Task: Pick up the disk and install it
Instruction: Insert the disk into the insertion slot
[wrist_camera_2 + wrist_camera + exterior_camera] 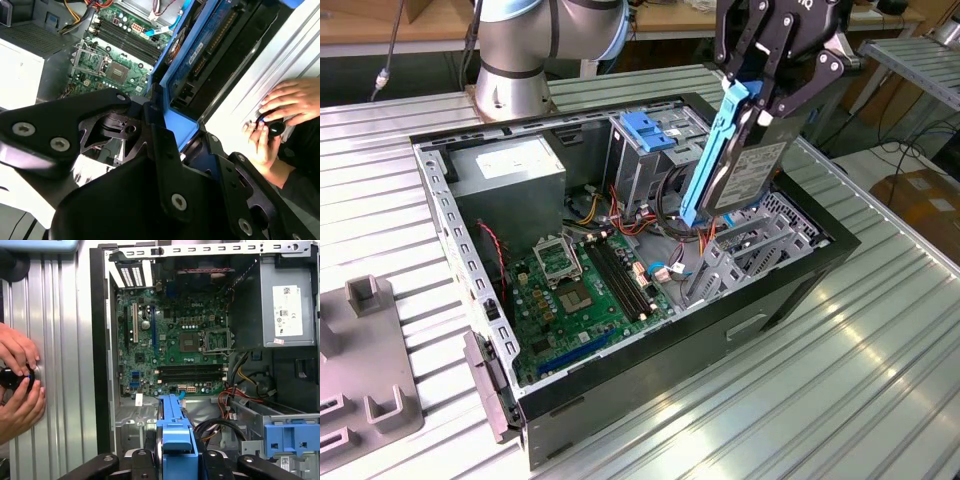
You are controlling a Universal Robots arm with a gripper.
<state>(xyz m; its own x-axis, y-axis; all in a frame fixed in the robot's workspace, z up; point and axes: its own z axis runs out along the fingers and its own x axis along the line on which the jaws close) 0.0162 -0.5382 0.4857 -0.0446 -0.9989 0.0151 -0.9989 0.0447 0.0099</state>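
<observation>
Jaws clenched on disk [752, 168]: grey metal drive w/ bright blue side rail, hanging tilted below them, above open PC case [650, 365].

The disk [752, 170] was grey metal edged in bright blue, hanging steeply tilted over the open PC case [620, 380].

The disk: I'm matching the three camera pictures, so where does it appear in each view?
Exterior view: the disk hangs tilted in the gripper, over the open case.
Second wrist view: the disk runs away from the gripper, circuit side showing.
First wrist view: the disk is edge-on, before the motherboard.
Shared landmark: the green motherboard.
</observation>
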